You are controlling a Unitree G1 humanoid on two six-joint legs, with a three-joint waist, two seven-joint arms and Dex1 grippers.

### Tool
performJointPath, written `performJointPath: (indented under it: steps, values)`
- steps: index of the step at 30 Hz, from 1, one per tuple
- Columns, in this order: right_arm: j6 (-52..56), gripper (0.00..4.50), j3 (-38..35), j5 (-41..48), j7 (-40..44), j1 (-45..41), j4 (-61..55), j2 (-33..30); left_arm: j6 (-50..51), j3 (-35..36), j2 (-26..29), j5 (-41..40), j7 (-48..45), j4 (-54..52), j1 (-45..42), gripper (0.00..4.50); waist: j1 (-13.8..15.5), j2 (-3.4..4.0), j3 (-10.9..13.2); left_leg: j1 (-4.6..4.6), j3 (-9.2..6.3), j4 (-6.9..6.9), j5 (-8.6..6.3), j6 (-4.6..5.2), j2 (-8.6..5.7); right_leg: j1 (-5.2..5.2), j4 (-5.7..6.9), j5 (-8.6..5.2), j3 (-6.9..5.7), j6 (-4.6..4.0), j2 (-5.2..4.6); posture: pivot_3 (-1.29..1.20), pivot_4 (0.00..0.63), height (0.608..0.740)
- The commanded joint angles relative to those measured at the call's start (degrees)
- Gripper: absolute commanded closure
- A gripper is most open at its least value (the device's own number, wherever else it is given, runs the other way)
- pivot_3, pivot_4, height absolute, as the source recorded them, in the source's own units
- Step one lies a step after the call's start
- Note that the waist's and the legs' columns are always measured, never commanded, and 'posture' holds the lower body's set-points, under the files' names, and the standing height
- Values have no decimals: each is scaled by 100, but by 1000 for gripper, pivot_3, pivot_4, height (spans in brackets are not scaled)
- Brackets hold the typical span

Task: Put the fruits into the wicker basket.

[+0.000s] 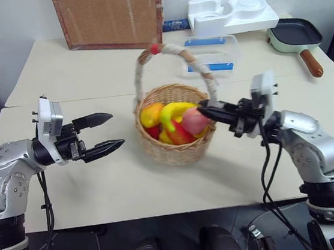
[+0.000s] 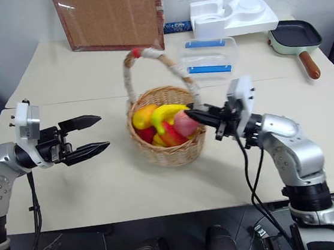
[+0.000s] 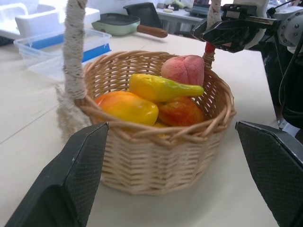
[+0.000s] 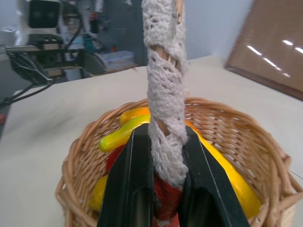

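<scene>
Wicker basket: the round tan woven wicker basket [image 1: 174, 127] stands near the middle of the pale desk [image 1: 101, 187], between the two arms; its tall arched handle [image 1: 142, 67] is wrapped in white lace-like band with red at the top and at the base.
Banana: the bright yellow curved toy banana [image 3: 161, 87] lies across the top of the pile inside the basket, one end greenish.
Peach: the small pink-red peach [image 3: 183, 69] sits in the basket against the rim on the robot's right side, just beside the handle's base.
Other fruit: an orange-yellow mango-like fruit [image 3: 125, 106] and a red-orange fruit [image 3: 181, 111] lie under and beside the banana.
Right gripper: the right gripper [image 4: 158, 189] has its black fingers pinched on the wrapped handle low down, just above the rim.
Left gripper: the left gripper [image 1: 108, 131] hovers beside the basket on the robot's left, fingers spread wide, touching nothing.
Right wrist view: shows the lace wrap squeezed between the two fingers and the red band under it.
Left wrist view: shows the weave of the basket wall and the peach's cleft.
Behind: a clear plastic box with blue strips [image 1: 212, 53], a green frying pan [image 1: 294, 35], a cork board [image 1: 109, 14].
</scene>
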Motion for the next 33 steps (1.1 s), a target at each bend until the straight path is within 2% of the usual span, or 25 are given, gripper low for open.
performJointPath:
  steps: [1, 6, 13, 16, 18, 25, 26, 28, 30, 33]
  values:
    - [-196, 4297, -1155, 202, -605, 281, -438, -197, -166, -91, -77, 52, -96, 119, -214, 0, 42, 0, 0, 0, 1, 0, 0, 0, 0, 0, -1, 0, 0, 0, 0, 0, 150, 740]
    - [-654, 4297, -1990, -156, -839, 845, 91, -413, -313, -325, -232, 186, -222, 437, -509, 0, 80, 0, 0, 0, 29, 0, 0, 0, 0, 1, -7, 0, 0, 0, 3, 0, 150, 740]
    - [-1082, 4297, -2250, -275, -593, 936, 1581, -672, -433, -431, -309, 303, -349, 669, -764, 0, 41, 0, 0, 13, 43, -1, 1, 0, 1, 6, -7, 0, 9, 0, 6, 0, 150, 740]
    - [-560, 3296, -2202, -29, -372, 1023, 1928, -951, -454, -410, -283, 319, -368, 693, -765, 0, 65, 0, 0, 19, 44, -1, 1, 2, 1, 14, -8, 0, 11, 0, 5, 0, 150, 740]
    - [-1021, 2632, -2144, -282, -317, 1033, 2075, -992, -469, -383, -266, 331, -378, 706, -747, 0, 83, 0, 0, 20, 40, -1, 1, 2, 1, 16, -9, 0, 9, 0, 5, 0, 150, 740]
    - [-693, 186, -2520, 179, 61, 1868, 1009, -1252, -547, -26, 22, 398, -457, 823, -23, 0, 64, 1, 0, 23, 43, -7, 1, 1, 4, 13, -8, 0, 13, 0, 6, 0, 150, 740]
    - [-695, 13, -2633, 190, 117, 2066, 889, -1310, -578, 26, 85, 426, -499, 850, 171, 0, 66, 0, 0, 22, 43, -7, 1, 1, 4, 14, -10, 0, 12, 0, 6, 0, 150, 740]
    - [-765, 13, -2823, 190, 234, 2387, 737, -1388, -672, 105, 184, 499, -565, 899, 508, 0, 73, 0, 0, 22, 44, -5, 1, 2, 3, 14, -23, 0, 13, 0, 5, 0, 150, 740]
    - [-1094, 13, -3171, 375, 844, 2846, 619, -1356, -1077, 229, 284, 733, -709, 968, 1151, 0, 76, 1, 0, 24, 44, -5, 0, 3, 3, 16, -30, 0, 13, 0, 4, 0, 150, 740]
    - [-1813, 13, -2881, -148, 1668, 3615, 563, -1430, -1788, 424, 254, 1055, -762, 939, 2080, 0, 73, 0, 0, 35, 47, -17, -4, 3, 3, 19, -39, 0, 13, 0, 5, 0, 150, 740]
